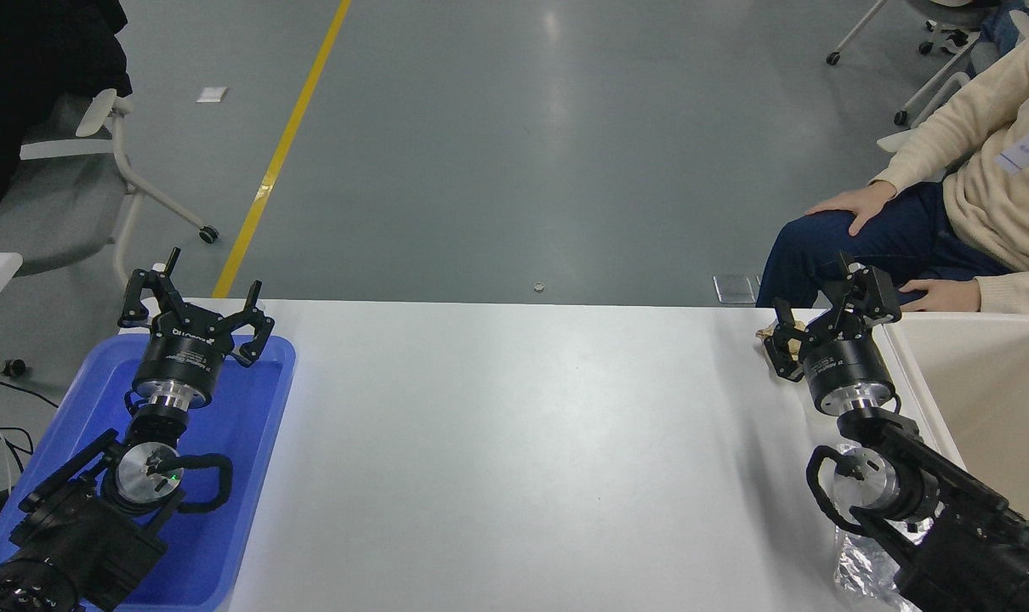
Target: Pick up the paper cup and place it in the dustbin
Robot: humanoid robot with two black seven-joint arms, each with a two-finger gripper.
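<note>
Cup: not visible in this view, so its place cannot be told. The bin (991,382) stands at the worktop's (523,442) right edge. Just beside its left rim the right tool (821,319) hovers with its jaws spread, gripping nothing; a small brown scrap (764,335) shows at its left finger. A foil bag (863,565) lies under the right arm. The left tool (196,306), also released, hangs over a blue tray (251,476) at the far left. A person sits beyond the bin, one hand (855,204) on a knee.
</note>
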